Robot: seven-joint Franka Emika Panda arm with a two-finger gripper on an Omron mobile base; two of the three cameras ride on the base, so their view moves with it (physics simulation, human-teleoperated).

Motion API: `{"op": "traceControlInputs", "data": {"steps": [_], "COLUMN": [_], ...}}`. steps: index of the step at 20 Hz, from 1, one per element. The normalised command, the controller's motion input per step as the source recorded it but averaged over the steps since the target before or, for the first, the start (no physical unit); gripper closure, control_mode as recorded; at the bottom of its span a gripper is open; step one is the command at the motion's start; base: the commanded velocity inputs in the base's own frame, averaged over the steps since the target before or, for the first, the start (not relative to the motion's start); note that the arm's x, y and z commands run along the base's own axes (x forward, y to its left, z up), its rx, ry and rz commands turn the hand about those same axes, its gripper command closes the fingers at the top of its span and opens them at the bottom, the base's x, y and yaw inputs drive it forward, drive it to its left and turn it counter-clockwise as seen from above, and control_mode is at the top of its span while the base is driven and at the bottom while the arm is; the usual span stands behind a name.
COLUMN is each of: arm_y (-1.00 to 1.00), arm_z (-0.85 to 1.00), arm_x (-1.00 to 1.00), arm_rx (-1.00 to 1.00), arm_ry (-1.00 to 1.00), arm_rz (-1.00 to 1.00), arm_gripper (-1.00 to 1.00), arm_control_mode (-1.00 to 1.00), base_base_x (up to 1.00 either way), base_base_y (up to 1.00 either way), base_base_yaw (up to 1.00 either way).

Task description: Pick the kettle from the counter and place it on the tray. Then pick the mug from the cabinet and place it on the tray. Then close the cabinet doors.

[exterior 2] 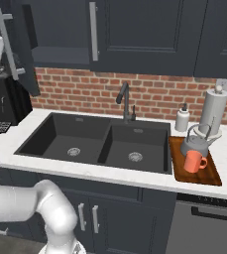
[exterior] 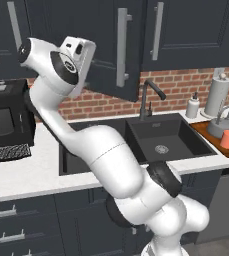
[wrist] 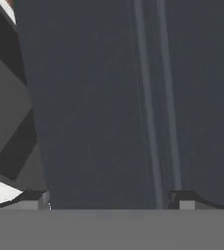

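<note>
From my seat, left to right in the right base view: the black coffee machine sits at nine o'clock on the counter. Just past it one of the cabinet doors stands swung out toward me, its long silver bar handle at about ten o'clock. My white hand sits right against that door in the left base view, up at eleven o'clock.

In the hand view I'm looking flat at the door panel, very close, with the gripper spread wide: one dark fingertip at seven o'clock, the other at five o'clock, nothing between them but the panel. Whether the tips actually touch the door I can't tell.

Moving on, the black double sink takes the middle, its faucet rising at twelve o'clock from the basins, closed cabinet fronts above. A soap dispenser stands just right of the sink, the paper-towel roll beyond it at three o'clock.

The tray lies on the counter right of the sink. The kettle stands on its back half, upright, and the mug stands on the tray just in front of the kettle, handle pointing right. Both are well apart from my hand.
</note>
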Motion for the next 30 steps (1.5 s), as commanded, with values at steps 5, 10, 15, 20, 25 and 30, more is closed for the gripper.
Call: {"op": "traceControlInputs", "data": {"steps": [5,10,15,20,25,30], "arm_y": [-0.60,-0.50,-0.46,-0.39,-0.38,-0.35], "arm_z": [0.00,0.07,0.04,0.00,-0.02,-0.24], "arm_x": [0.86,0.91,0.91,0.91,0.86,0.81], "arm_rx": [0.14,0.14,0.14,0.14,0.13,0.09], "arm_ry": [-0.04,-0.06,-0.06,-0.08,-0.19,-0.28], "arm_rz": [0.00,0.00,0.00,0.01,0.02,0.03], "arm_gripper": [-1.00,-1.00,-1.00,-1.00,-1.00,-1.00], "arm_control_mode": [-1.00,-1.00,-1.00,-1.00,-1.00,-1.00], "base_base_x": [0.00,0.00,0.00,0.00,0.00,0.00], "base_base_y": [0.00,0.00,0.00,0.00,0.00,0.00], "base_base_yaw": [0.00,0.00,0.00,0.00,0.00,0.00]}}
